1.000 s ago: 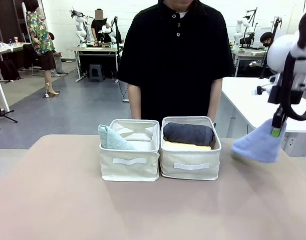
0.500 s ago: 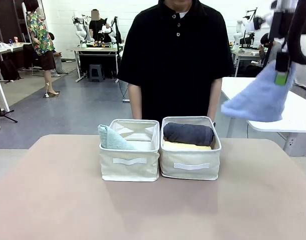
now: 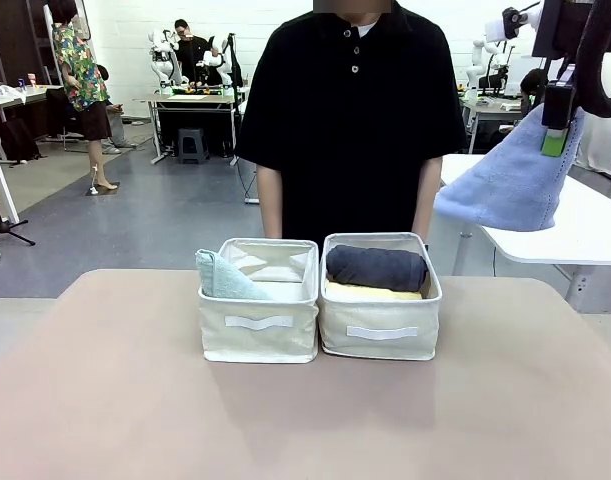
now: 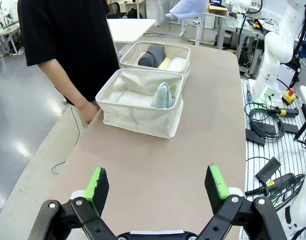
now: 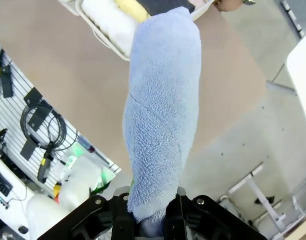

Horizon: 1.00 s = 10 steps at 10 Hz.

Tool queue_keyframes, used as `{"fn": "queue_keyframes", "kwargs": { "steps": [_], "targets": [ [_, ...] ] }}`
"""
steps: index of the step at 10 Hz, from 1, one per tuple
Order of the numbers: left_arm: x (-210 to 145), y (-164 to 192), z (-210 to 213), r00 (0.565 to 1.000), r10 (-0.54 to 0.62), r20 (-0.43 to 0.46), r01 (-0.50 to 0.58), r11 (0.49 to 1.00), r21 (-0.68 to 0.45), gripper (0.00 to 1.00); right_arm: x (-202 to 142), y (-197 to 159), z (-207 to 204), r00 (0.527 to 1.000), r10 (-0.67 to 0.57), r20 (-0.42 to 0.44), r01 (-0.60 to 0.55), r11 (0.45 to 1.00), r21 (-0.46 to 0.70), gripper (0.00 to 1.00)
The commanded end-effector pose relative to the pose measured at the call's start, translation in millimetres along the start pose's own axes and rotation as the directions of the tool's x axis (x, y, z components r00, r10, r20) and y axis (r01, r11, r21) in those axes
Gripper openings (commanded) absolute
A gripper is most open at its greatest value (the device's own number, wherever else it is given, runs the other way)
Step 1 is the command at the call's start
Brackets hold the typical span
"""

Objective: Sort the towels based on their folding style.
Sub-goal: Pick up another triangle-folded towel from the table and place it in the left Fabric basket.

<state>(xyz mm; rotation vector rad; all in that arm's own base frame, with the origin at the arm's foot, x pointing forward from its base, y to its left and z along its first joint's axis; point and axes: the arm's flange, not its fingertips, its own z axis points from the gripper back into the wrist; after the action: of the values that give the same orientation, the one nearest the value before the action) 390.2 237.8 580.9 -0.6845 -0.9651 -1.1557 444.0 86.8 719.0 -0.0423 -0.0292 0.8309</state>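
High at the right of the front view, my right gripper (image 3: 555, 125) is shut on the tip of a light blue towel (image 3: 510, 180) that hangs as a cone well above the table. The right wrist view looks down the same blue towel (image 5: 163, 110) from between the shut fingers. A pale teal cone towel (image 3: 223, 278) leans in the left cream bin (image 3: 258, 325). The right bin (image 3: 380, 335) holds a dark grey roll (image 3: 377, 267) over a yellow roll (image 3: 370, 292), and a white roll (image 4: 178, 64) lies beside them. My left gripper (image 4: 158, 182) is open over bare table, short of the bins.
A person in a black shirt (image 3: 350, 110) stands at the far edge right behind the bins, one hand (image 4: 88, 111) by the table edge. A white table (image 3: 545, 215) stands off to the right. The tan tabletop (image 3: 285, 420) in front of the bins is bare.
My right gripper has lifted the light blue towel from table height at the right up high. The left gripper has stayed open.
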Motion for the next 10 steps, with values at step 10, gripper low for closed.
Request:
{"fn": "queue_keyframes", "kwargs": {
  "steps": [10],
  "targets": [
    [0, 0, 1, 1.000, -0.018, 0.020, 0.018, 1.000, 0.006, 1.00, 213, 107, -42, 0.815, 0.551, 0.180, -0.525, 0.833, -0.172, 0.16]
  ]
}}
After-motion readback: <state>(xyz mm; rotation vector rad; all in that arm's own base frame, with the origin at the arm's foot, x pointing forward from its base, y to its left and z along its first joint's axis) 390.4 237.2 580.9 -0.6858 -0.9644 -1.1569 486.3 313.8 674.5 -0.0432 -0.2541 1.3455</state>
